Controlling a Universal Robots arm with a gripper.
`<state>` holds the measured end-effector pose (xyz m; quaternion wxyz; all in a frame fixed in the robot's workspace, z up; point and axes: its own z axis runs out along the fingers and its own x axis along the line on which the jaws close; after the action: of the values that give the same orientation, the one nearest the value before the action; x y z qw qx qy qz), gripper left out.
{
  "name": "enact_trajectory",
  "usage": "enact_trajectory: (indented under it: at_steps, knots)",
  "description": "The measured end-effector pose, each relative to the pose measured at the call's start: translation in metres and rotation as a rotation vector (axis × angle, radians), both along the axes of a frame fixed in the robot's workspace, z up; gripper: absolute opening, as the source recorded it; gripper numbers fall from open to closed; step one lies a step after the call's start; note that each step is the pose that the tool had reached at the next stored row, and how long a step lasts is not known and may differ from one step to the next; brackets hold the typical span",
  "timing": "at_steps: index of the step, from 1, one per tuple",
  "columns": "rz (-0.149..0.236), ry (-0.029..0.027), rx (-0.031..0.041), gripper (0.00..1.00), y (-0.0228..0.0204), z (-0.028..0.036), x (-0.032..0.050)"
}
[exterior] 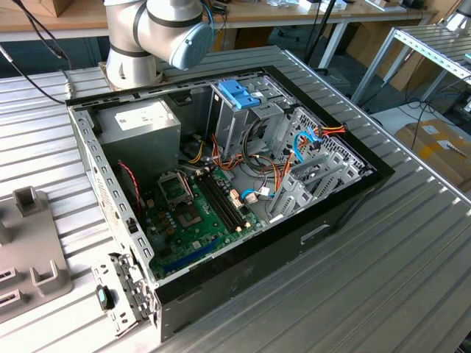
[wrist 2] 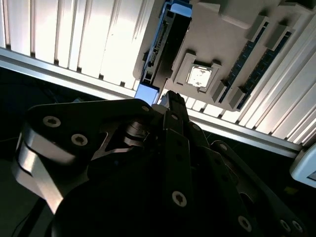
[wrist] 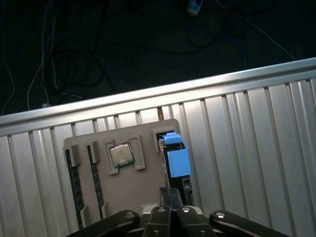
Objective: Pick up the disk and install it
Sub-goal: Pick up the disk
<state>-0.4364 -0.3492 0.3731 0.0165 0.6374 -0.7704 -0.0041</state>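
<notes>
The disk (wrist: 177, 163) stands on its edge in a slot of a pale grey holder block (wrist: 133, 182), its light-blue carrier tab facing the camera. In the second wrist view the disk (wrist 2: 159, 47) shows as a thin dark edge with a light-blue end tab. My gripper (wrist: 168, 197) hangs over the holder, its dark fingers pressed together with no gap, tips right beside the disk's end. In the second wrist view my gripper (wrist 2: 170, 101) comes to a point just beside the blue tab. I cannot tell whether the tips touch the disk.
The holder block (wrist 2: 222, 39) also carries a processor chip (wrist: 121, 154) and memory sticks (wrist: 74, 182), on the ribbed metal table (wrist: 256, 148). The open computer case (exterior: 221, 184) has a tall cage with a blue bracket (exterior: 239, 94). The arm's base (exterior: 158, 29) stands behind it.
</notes>
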Motion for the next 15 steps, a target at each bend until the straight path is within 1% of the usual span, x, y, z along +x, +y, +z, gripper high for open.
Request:
enact_trajectory:
  at_steps: [3,7,11,12,14,15]
  knots:
    - [0.004,0.0,0.0,0.11,0.0,0.0,0.0]
    - [0.035,0.0,0.0,0.11,0.0,0.0,0.0]
    - [0.085,-0.0001,0.0,0.11,0.0,0.0,0.0]
    - [0.116,-0.0002,0.0001,0.11,0.0,-0.0001,0.0]
    - [0.15,-0.0006,0.0001,0.11,0.0,-0.0001,0.0]
    - [0.167,-0.0069,-0.0004,0.11,0.0001,-0.0005,0.0]
